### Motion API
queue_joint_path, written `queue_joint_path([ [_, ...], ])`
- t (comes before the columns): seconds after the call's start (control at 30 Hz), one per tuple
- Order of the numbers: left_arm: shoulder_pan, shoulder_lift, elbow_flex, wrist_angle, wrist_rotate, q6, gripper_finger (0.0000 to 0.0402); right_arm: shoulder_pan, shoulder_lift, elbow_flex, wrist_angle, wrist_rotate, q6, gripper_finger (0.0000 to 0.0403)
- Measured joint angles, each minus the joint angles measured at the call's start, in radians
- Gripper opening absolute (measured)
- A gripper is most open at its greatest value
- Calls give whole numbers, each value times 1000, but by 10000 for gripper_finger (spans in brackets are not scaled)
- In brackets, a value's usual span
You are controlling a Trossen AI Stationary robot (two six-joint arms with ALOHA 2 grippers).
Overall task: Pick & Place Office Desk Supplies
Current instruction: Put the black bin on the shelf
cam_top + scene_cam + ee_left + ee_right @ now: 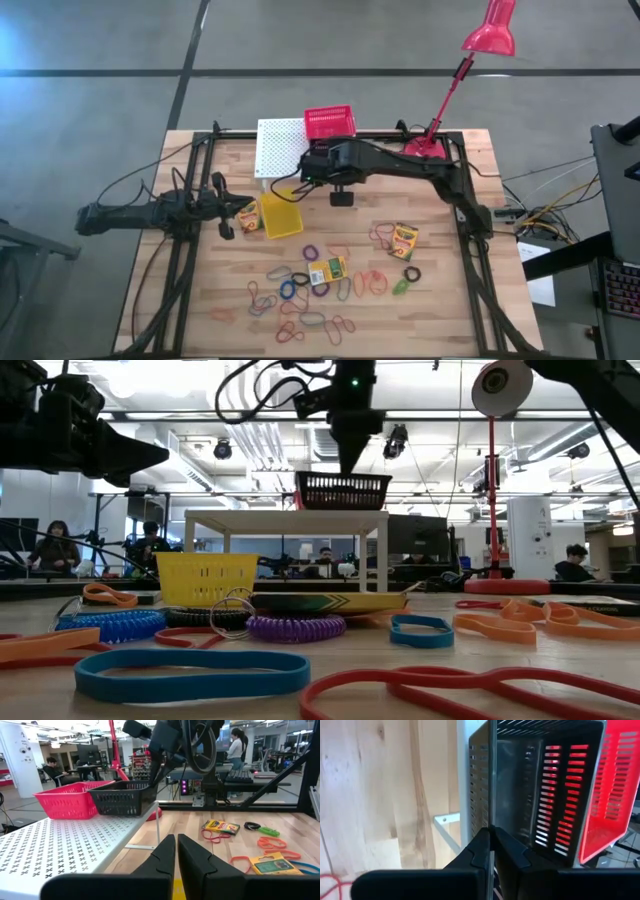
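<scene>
1. Elastic loops (300,300) lie scattered flat over the near worktop (450,320), crayon boxes (328,270) among them: light, floppy, thin; pinch a strand.
2. Boxes are stiff card; you grip their long sides.
3. Right gripper (491,837) fingers clamp the black mesh basket (530,785) rim on the white perforated shelf (280,145).
4. Left gripper (176,847) fingers together, empty, beside the yellow basket (281,216).

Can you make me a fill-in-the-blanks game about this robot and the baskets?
1. The right tool is shut on the wall of the ____ basket.
2. Beside it on the white shelf stands a ____ basket.
3. The yellow basket lies on the ____ table.
4. The left tool holds ____.

Missing words: black; red; wooden; nothing
</scene>
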Motion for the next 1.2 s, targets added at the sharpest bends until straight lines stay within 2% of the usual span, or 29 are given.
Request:
queue_joint_path([
  [0.43,0,0,0,0,-2,0,23,0,-9,67,5,-4,41,124],
  [0.57,0,0,0,0,-2,0,23,2,-62,68,-17,-18,57,135],
  [0.67,0,0,0,0,-2,0,23,-7,-122,52,-86,-56,146,130],
  [0.8,0,0,0,0,-2,0,23,-21,-227,-84,-74,-54,250,111],
  [0.93,0,0,0,0,-1,0,23,-32,-346,-285,-49,-26,389,89],
  [1.03,0,1,0,1,-1,0,23,-58,-423,-458,67,-25,424,73],
  [1.2,0,7,0,-1,0,0,23,-93,-521,-705,360,-38,425,53],
])
